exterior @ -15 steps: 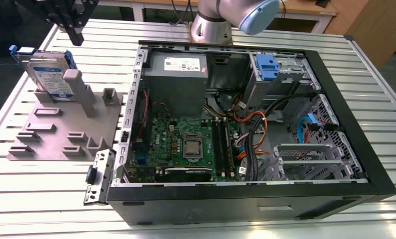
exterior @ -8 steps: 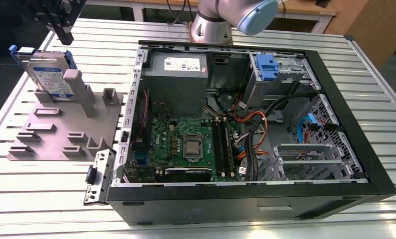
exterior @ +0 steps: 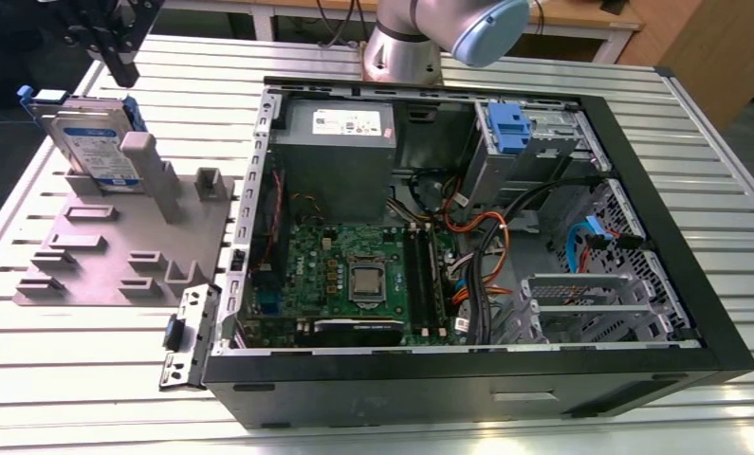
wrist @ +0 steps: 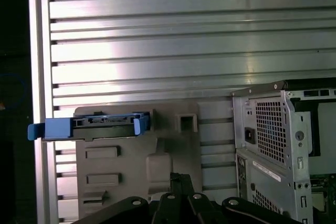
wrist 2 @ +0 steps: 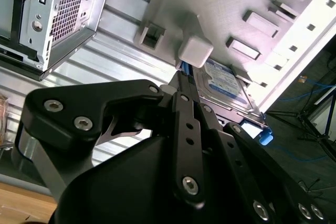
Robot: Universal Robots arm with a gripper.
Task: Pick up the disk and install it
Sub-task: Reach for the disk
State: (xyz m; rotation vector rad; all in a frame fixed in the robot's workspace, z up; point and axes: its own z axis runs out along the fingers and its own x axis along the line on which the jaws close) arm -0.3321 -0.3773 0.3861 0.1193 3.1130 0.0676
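At the exterior view's left, the flat silver-grey disk point(exterior: 92, 142) in its blue plastic carrier stands on edge in the grey moulded holder plate point(exterior: 111, 256). The black pincer point(exterior: 125, 74) hangs just above it; we cannot tell whether it is open or closed. Rightward, the open black computer case point(exterior: 478, 379) lies on the slatted metal tabletop point(exterior: 73, 370).

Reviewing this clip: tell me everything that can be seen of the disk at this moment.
The disk is a flat, silver-grey rectangular drive with a white-and-blue label, framed by a blue plastic carrier whose tabs stick out past its ends. It stands upright on its edge in the grey fixture plate, at the exterior view's left, outside the computer case. A grey post stands close against its labelled face. The end effector hangs just above it, seemingly apart.
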